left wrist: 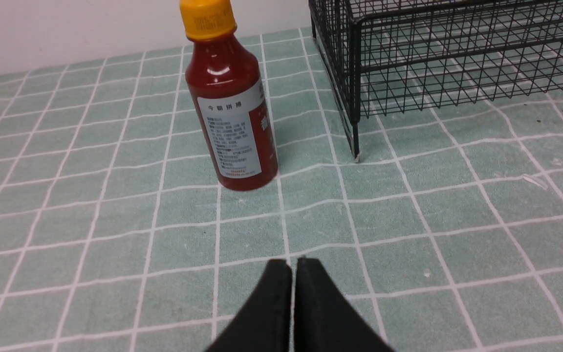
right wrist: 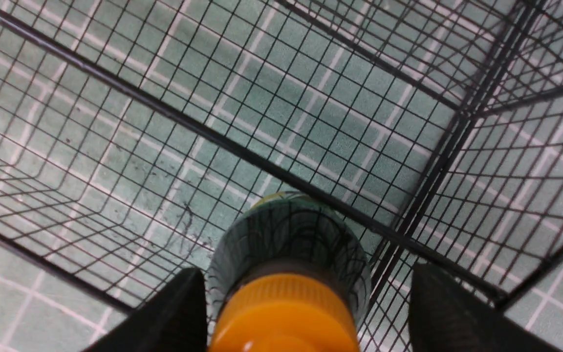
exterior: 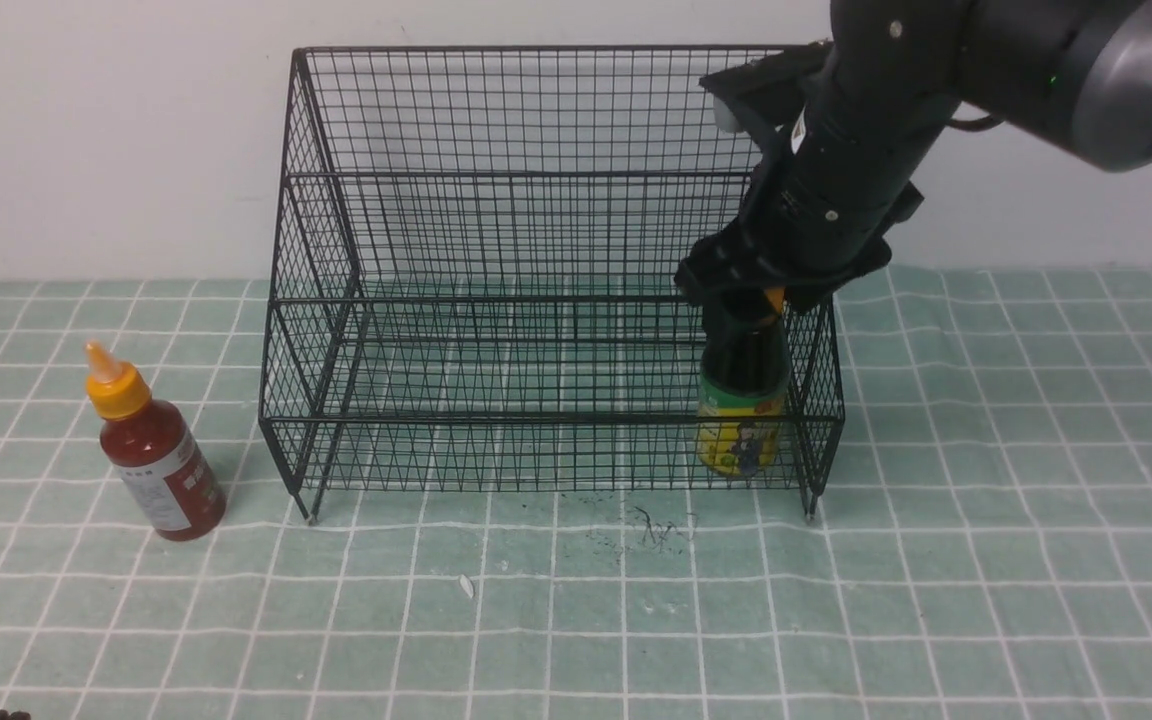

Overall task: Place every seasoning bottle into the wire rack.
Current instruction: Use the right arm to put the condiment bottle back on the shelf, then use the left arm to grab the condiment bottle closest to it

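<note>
The dark sauce bottle [exterior: 741, 410] with a green-yellow label stands upright in the lower front right corner of the black wire rack [exterior: 536, 180]. My right gripper [exterior: 771, 300] hangs over its orange cap, jaws open on either side. In the right wrist view the gripper [right wrist: 306, 293] straddles the bottle [right wrist: 286, 234], with a gap at one finger [right wrist: 438, 308]. The red sauce bottle [exterior: 161, 460] stands upright on the cloth left of the rack. In the left wrist view my left gripper [left wrist: 292, 264] is shut and empty, a short way in front of the red bottle [left wrist: 235, 112].
A green cloth with white grid lines [exterior: 986, 560] covers the table. The rack's front left leg [left wrist: 356, 146] stands just right of the red bottle. A white wall runs behind. Small dark scuffs [exterior: 661, 530] mark the cloth before the rack.
</note>
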